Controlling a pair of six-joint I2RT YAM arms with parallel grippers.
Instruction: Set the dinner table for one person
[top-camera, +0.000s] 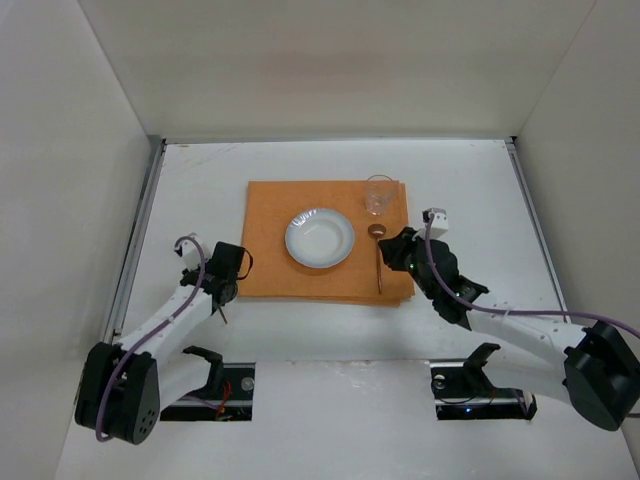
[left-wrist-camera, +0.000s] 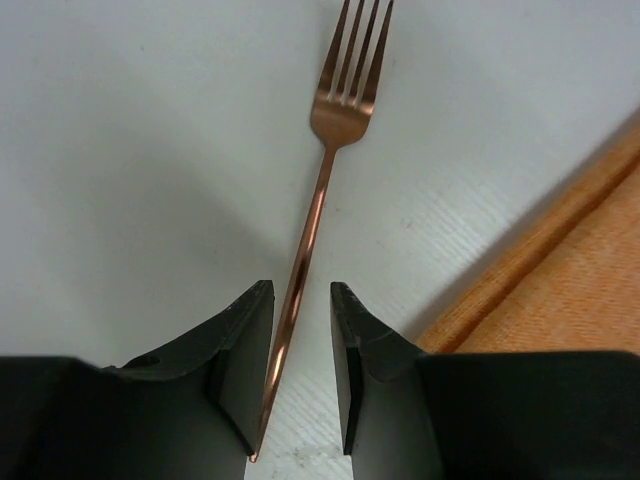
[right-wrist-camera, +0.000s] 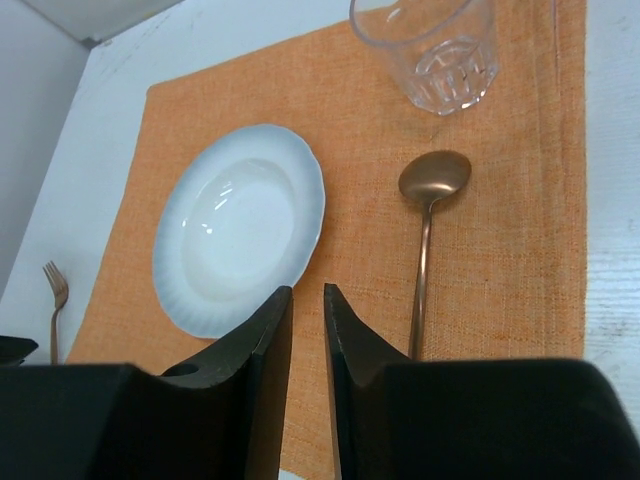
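Dinner table (top-camera: 200, 180) lies beneath both arms. On it the placemat (top-camera: 270, 270) centres the plate (top-camera: 320, 238), with the glass (top-camera: 379, 194) at 1 o'clock and the spoon (top-camera: 378, 262) at 3, handy for the right hand. The fork (left-wrist-camera: 320, 180) lies off-mat at 8. The left gripper (left-wrist-camera: 300, 292) stands narrowly astride its handle without pinching it, while the right gripper (right-wrist-camera: 307, 295) is narrow and empty.

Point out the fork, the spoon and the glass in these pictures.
fork (left-wrist-camera: 340, 115): left wrist view, on the head just below the tines.
spoon (right-wrist-camera: 435, 178): right wrist view, on the middle of the bowl.
glass (right-wrist-camera: 445, 72): right wrist view, on its thick base.
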